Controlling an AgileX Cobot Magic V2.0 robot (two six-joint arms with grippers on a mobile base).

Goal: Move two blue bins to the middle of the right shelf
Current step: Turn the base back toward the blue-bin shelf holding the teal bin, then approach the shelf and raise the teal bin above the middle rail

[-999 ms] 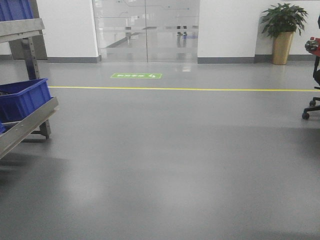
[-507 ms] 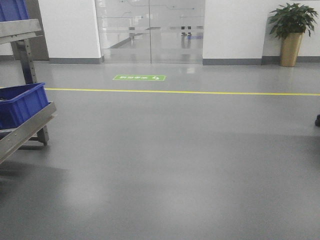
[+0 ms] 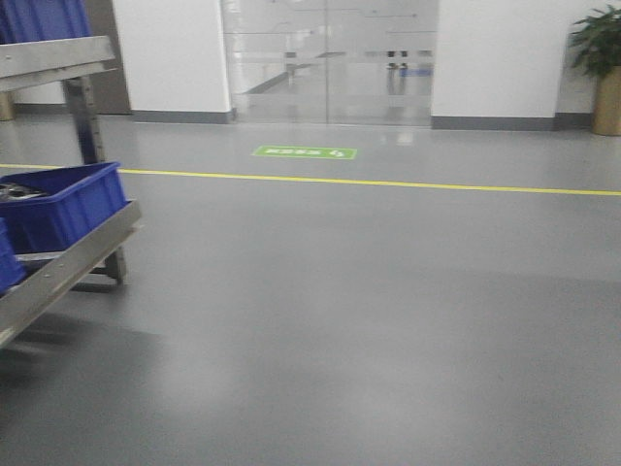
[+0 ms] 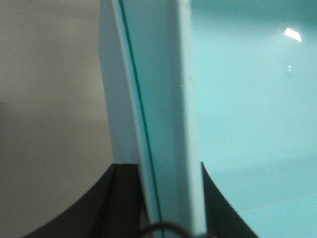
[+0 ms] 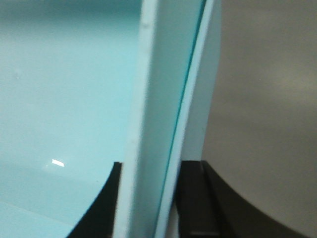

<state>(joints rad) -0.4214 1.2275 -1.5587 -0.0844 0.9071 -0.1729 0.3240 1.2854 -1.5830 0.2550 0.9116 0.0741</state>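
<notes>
A bin (image 3: 66, 209) sits on the rack (image 3: 82, 254) at left.

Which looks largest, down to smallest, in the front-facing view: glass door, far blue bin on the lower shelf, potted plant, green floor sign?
1. glass door
2. blue bin, helped by nearness to the camera
3. potted plant, partly cut by the frame edge
4. green floor sign

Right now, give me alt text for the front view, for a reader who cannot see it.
A wide grey floor stretches to glass doors in a white wall, crossed by a yellow line with a green sign beyond it. At the left edge, a metal shelf holds a blue bin on its sloping tier; a plant stands far right.
</notes>
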